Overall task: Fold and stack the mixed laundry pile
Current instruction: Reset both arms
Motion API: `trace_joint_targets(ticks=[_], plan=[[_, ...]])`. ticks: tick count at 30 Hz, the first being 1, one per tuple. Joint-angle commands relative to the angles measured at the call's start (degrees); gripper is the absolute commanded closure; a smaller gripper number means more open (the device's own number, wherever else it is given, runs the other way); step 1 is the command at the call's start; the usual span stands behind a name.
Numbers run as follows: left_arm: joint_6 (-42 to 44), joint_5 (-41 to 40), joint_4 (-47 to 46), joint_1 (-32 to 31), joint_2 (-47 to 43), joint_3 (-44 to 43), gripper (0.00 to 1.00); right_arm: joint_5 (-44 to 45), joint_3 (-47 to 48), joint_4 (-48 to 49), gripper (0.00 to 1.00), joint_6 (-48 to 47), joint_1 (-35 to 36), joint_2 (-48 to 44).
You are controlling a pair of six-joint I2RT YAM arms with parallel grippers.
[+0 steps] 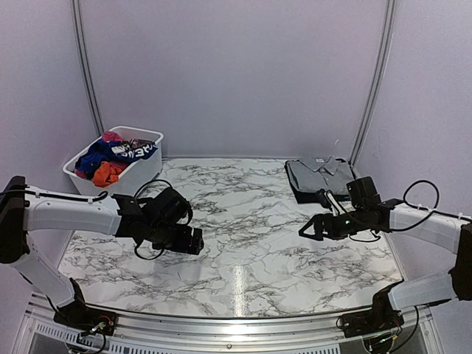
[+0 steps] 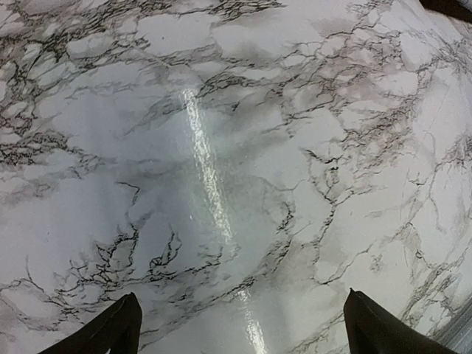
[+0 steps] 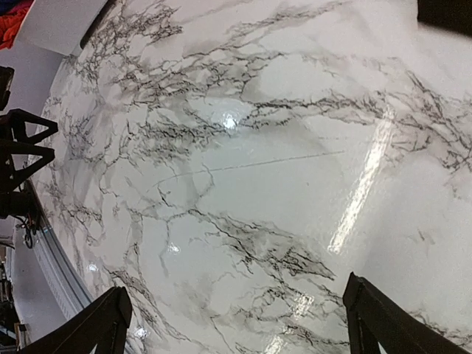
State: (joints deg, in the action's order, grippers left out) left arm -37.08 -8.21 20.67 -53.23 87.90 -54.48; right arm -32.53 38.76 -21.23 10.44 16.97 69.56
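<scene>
The mixed laundry pile is split in two. Blue point(image 1: 110, 153), orange-red point(image 1: 107, 174) and pink point(image 1: 112, 136) pieces lie bunched in the basket at the back left. A folded grey collared shirt point(image 1: 318, 175) rests on a black garment point(image 1: 303, 196) at the back right of the marble table point(image 1: 243, 221). My left gripper point(image 1: 195, 242) point(image 2: 240, 328) hovers over bare marble at the left, open and holding nothing. My right gripper point(image 1: 305, 229) point(image 3: 237, 313) sits just in front of the grey shirt, open and holding nothing, and points toward the table's middle.
The white plastic basket point(image 1: 150, 135) stands at the table's back left corner; its wall point(image 3: 63, 26) and the orange-red piece point(image 3: 11, 18) show in the right wrist view. A metal rail point(image 1: 236, 321) runs along the near edge. White walls enclose the table.
</scene>
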Motion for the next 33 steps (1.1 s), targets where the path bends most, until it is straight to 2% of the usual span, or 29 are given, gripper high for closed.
trace_joint_targets(ticks=[1,11,14,18,22,27,33], plan=[[-6.1,-1.4,-7.8,-0.2,-1.3,3.6,0.01,1.8,-2.7,5.0,0.02,1.6,1.0,-2.4],[-1.0,-6.2,-9.3,0.7,-1.9,0.4,0.01,8.0,1.8,1.8,0.01,1.0,1.0,-2.9],[1.7,-3.2,-9.3,3.2,-2.8,-2.3,0.01,13.3,4.9,0.2,0.02,2.6,1.0,-3.9],[3.4,-2.9,-9.3,6.2,-4.7,-4.8,0.01,21.3,8.2,-0.6,0.02,7.8,0.6,-5.7],[3.9,-3.6,-9.5,8.8,-5.3,-6.9,0.01,15.1,8.0,3.8,0.01,7.5,-1.0,-6.3],[7.4,-1.2,-9.4,9.5,-4.0,-10.0,0.01,5.8,10.8,2.6,0.02,7.3,-0.9,-0.2],[6.6,6.1,-8.2,12.8,-3.5,-10.9,0.01,7.4,9.4,4.1,0.01,9.7,-0.8,-0.3]])
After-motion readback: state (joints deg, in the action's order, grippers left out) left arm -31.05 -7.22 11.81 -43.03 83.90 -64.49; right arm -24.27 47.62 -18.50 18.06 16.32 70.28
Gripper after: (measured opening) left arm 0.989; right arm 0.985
